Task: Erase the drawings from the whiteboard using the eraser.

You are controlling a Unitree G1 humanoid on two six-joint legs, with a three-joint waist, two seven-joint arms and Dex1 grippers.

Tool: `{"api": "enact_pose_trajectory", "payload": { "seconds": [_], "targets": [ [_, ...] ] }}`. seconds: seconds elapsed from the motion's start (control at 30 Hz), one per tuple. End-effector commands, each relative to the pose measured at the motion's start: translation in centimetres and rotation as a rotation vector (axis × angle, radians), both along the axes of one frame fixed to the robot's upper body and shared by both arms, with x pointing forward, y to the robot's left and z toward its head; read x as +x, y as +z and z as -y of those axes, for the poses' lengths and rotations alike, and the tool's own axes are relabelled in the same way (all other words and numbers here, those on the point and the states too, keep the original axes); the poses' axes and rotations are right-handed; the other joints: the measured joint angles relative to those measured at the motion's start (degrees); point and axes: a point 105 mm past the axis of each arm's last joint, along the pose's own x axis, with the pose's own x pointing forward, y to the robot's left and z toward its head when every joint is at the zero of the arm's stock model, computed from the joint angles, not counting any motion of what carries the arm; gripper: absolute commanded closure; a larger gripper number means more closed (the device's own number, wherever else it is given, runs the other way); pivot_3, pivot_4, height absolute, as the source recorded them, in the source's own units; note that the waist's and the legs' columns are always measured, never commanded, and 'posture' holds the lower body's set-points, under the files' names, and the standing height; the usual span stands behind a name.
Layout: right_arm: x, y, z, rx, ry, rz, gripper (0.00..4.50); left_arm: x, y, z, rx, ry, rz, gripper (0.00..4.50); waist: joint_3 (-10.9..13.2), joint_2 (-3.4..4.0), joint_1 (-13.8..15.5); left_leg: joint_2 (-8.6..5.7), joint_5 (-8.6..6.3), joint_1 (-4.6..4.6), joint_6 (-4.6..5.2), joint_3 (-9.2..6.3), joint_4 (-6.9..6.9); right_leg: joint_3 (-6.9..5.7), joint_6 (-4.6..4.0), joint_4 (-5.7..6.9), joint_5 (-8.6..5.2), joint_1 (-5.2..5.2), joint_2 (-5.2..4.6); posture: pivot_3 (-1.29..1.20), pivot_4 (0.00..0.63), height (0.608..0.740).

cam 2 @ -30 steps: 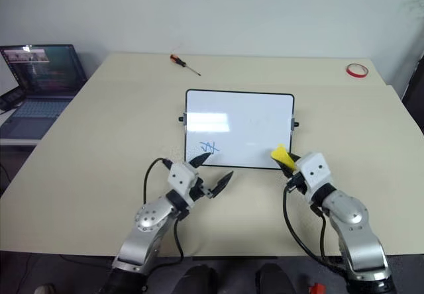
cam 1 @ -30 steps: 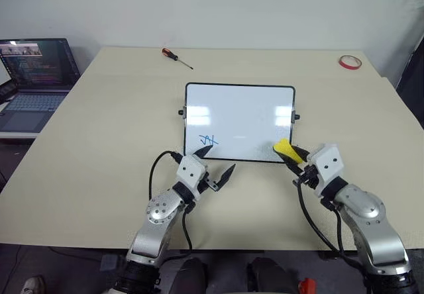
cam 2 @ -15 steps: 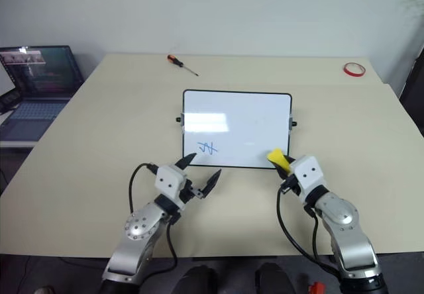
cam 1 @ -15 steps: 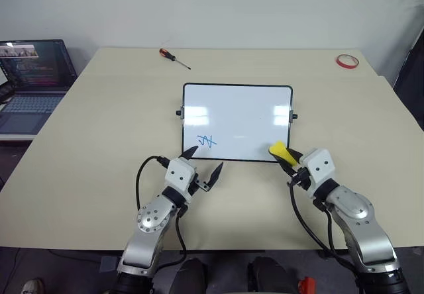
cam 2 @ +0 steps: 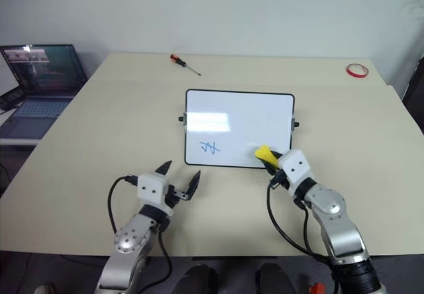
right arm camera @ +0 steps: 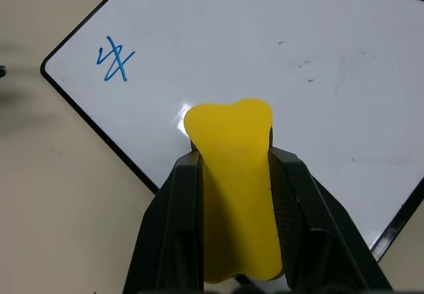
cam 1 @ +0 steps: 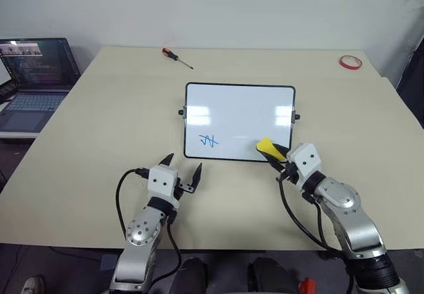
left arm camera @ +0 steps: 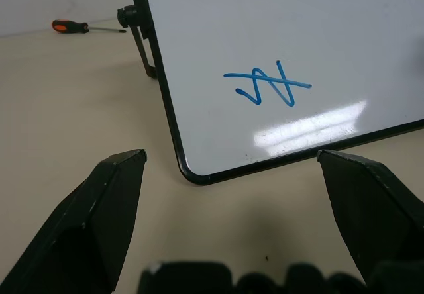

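The whiteboard (cam 1: 240, 120) stands propped at a tilt in the middle of the table, with one blue crossed-out zigzag drawing (cam 1: 209, 140) near its front left corner, also seen as a scribble (left arm camera: 267, 87). My right gripper (cam 1: 278, 156) is shut on the yellow eraser (cam 1: 266, 147), whose tip hangs over the board's front edge, right of the drawing; in the right wrist view the eraser (right arm camera: 235, 188) sits between the two fingers. My left gripper (cam 1: 180, 167) stands open on the table just in front of the board's front left corner, holding nothing.
A red-handled screwdriver (cam 1: 176, 57) lies at the table's far side, a red tape ring (cam 1: 350, 61) at the far right corner. An open laptop (cam 1: 34, 75) sits on a lower surface to the left.
My left gripper has drawn back and leftward off the board's front left corner. My right gripper has carried the eraser leftward along the board's front edge, toward the drawing.
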Motion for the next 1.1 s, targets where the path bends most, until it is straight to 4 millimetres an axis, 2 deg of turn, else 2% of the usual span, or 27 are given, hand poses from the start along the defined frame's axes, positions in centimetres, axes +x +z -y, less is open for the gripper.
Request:
{"api": "enact_pose_trajectory", "payload": {
  "seconds": [0.03, 0.3, 0.47, 0.7, 0.77, 0.93, 1.1],
  "targets": [
    [0.1, 1.3, -2.1, 0.009, 0.065, 0.073, 3.42, 0.1, 1.6, 0.4, -0.012, -0.008, 0.06, 0.0, 0.0, 0.0, -0.08, 0.01, 0.0, 0.01, 0.0, 0.0, -0.01, 0.0, 0.0, 0.01, 0.0, 0.0, 0.01, 0.0, 0.15, 0.74],
    [1.5, 2.6, -6.8, 0.038, 0.17, 0.127, 3.42, 0.6, 2.0, 0.3, -0.013, -0.009, 0.07, 0.0, 0.0, -0.01, -0.06, 0.01, 0.0, 0.0, 0.0, 0.0, 0.0, -0.02, 0.0, 0.02, 0.0, -0.02, 0.0, 0.0, 0.15, 0.74],
    [2.5, 3.1, -8.5, 0.011, 0.208, 0.163, 3.42, 0.5, 2.1, 0.3, -0.013, -0.004, 0.072, 0.0, 0.0, -0.01, 0.03, 0.01, 0.0, -0.01, 0.0, 0.0, 0.0, -0.03, 0.0, 0.01, 0.0, -0.03, -0.01, 0.0, 0.15, 0.74],
    [3.6, 2.9, -11.1, -0.065, 0.251, 0.194, 3.42, 0.4, 2.2, 0.4, -0.014, 0.003, 0.073, 0.0, 0.01, 0.0, -0.04, 0.02, 0.0, -0.01, 0.0, 0.0, -0.01, -0.04, -0.01, 0.05, 0.0, -0.07, -0.01, 0.0, 0.15, 0.74],
    [4.2, 2.3, -12.2, -0.123, 0.262, 0.186, 3.42, 0.3, 2.3, 0.4, -0.014, 0.006, 0.072, 0.0, 0.01, 0.0, -0.04, 0.02, 0.0, -0.01, 0.0, 0.01, -0.01, -0.03, -0.01, 0.05, 0.0, -0.07, -0.01, 0.0, 0.15, 0.74],
    [5.4, 1.3, -13.1, -0.202, 0.252, 0.167, 3.42, 0.3, 2.8, 0.2, -0.013, 0.019, 0.078, 0.0, 0.01, 0.0, -0.05, 0.04, 0.0, -0.01, -0.01, 0.02, -0.01, -0.03, -0.01, 0.09, 0.01, -0.12, -0.01, 0.0, 0.15, 0.74],
    [6.5, 1.5, -13.4, -0.212, 0.214, 0.181, 3.42, 0.1, 2.7, 0.1, -0.012, 0.029, 0.072, 0.0, 0.01, 0.0, -0.07, 0.03, 0.0, -0.06, -0.01, 0.04, -0.01, -0.02, -0.01, 0.09, 0.01, -0.16, -0.02, 0.0, 0.15, 0.74]
  ]
}}
